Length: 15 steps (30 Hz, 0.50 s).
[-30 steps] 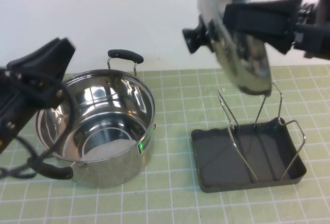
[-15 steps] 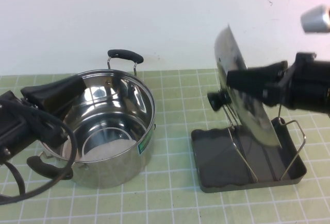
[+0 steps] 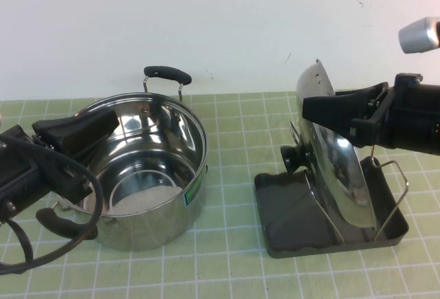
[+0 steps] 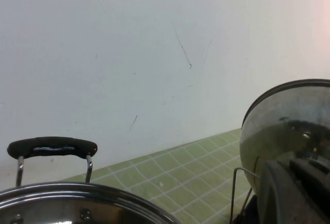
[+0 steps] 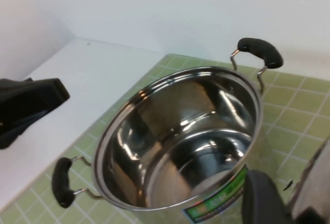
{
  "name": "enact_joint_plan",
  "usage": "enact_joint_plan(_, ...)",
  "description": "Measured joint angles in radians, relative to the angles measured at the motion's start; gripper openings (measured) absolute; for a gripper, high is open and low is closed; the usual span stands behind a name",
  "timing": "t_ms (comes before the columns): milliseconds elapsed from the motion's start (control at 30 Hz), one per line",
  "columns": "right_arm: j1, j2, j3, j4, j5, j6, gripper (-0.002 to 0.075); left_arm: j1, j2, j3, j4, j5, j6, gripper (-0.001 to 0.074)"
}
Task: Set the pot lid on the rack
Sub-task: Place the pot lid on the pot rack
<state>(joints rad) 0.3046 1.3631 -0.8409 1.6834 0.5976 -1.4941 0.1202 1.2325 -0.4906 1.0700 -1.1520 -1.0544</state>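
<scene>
The shiny pot lid (image 3: 337, 168) stands on edge in the rack (image 3: 289, 223), between its wire loops, with the black knob (image 3: 292, 156) facing left. My right gripper (image 3: 317, 110) reaches in from the right and is part open at the lid's upper rim. In the right wrist view one dark finger (image 5: 263, 198) lies beside the lid's edge (image 5: 314, 183). My left gripper (image 3: 103, 126) hovers over the left side of the steel pot (image 3: 137, 168) and holds nothing. The lid also shows in the left wrist view (image 4: 278, 126), above a rack wire (image 4: 234, 193).
The open pot (image 5: 180, 136) with two black handles (image 3: 167, 74) stands left of the rack on the green grid mat (image 3: 240, 127). A white wall runs behind. The rack's right wire loop (image 3: 392, 189) rises beside the lid.
My right gripper has brought the lid down from high above the rack until it stands between the wires. The left gripper has shifted right, over the pot's rim.
</scene>
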Motion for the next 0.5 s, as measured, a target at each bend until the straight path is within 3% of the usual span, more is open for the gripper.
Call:
enact_joint_plan(333,0.0,0.0,0.0,-0.007,-0.078,-0.053,0.0207,0.0,-0.053,0.0,0.027,0.005,-0.003,0.0002)
enact_joint_plan(500,0.0,-0.002,0.0,-0.014,-0.085,-0.058,0.0227,0.0,-0.142,0.0,0.122,0.09,-0.028,0.0002)
